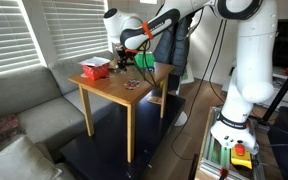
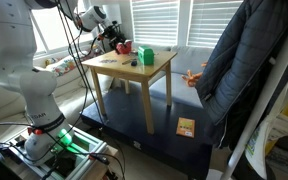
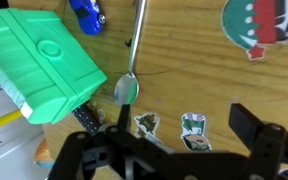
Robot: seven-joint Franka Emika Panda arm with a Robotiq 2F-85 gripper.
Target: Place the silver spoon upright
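Wrist view: silver spoon lies flat on table, right next to green box. Bowl end is nearest the claw, w/ handle running straight away from it. Claw released, jaws spread wide and empty; spoon sits ahead, off-centre twd the box-side finger, so prob. needs a shift that way.

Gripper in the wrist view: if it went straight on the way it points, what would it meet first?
Likely the tabletop with its small stickers between the fingers of the open gripper; the silver spoon lies slightly off-line. Depth is unclear.
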